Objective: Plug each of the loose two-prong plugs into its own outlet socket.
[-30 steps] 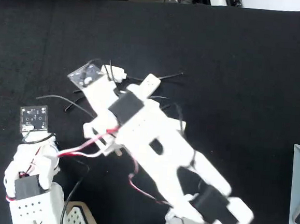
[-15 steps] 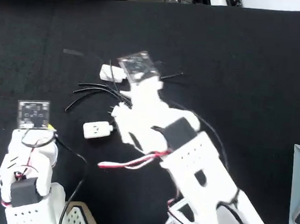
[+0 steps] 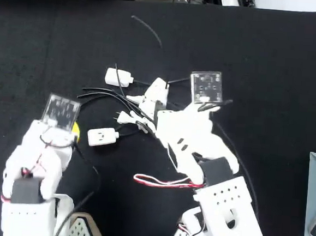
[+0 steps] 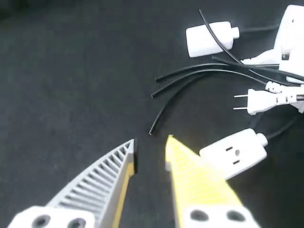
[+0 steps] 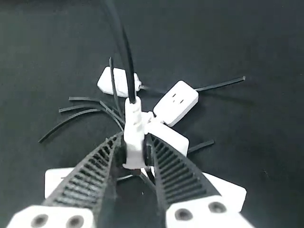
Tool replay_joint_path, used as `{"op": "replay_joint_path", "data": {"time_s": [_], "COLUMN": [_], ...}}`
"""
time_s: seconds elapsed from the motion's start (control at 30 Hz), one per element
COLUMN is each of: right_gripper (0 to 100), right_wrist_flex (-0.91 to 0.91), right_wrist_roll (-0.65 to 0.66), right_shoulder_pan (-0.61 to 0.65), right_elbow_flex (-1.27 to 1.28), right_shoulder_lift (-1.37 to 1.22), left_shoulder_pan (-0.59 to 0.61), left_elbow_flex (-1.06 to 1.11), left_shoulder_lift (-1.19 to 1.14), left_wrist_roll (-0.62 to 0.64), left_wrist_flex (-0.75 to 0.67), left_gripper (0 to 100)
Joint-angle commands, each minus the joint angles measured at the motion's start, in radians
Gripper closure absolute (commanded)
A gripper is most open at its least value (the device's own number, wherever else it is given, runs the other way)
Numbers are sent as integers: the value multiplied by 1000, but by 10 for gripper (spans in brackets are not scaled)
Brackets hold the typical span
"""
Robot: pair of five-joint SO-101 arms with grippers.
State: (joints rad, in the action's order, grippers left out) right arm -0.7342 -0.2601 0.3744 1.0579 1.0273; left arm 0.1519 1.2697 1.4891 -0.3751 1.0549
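I read the right gripper (image 5: 134,140) as closed on a white plug (image 5: 133,127), held above the cluster of parts at mid-table. The plug's black cord (image 5: 127,71) runs away from the fingers. A second plug (image 4: 259,99), white with two bare prongs, lies loose on the black table (image 3: 272,61) near a socket (image 4: 233,151) that shows two slots. A far socket (image 3: 119,77) lies beyond them. The left gripper (image 4: 151,145) is open, with its yellow finger just beside the slotted socket. Compared with half a second earlier, the right arm has swung rightward and the left arm has advanced toward the cluster. The slotted socket keeps its place.
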Motion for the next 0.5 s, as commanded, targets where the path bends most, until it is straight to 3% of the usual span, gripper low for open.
{"op": "replay_joint_path", "data": {"time_s": [0.0,0.2,0.47], "right_gripper": [987,987,987], "right_wrist_flex": [25,23,38], "right_wrist_roll": [-18,-18,-18], "right_shoulder_pan": [-15,-15,-15], "right_elbow_flex": [-1,2,27], "right_shoulder_lift": [22,22,22], "left_shoulder_pan": [-16,-68,-209], "left_elbow_flex": [-288,-530,-601], "left_shoulder_lift": [-414,-856,-1146], "left_wrist_roll": [-14,-149,-155], "left_wrist_flex": [25,132,68], "left_gripper": [799,741,740]}}
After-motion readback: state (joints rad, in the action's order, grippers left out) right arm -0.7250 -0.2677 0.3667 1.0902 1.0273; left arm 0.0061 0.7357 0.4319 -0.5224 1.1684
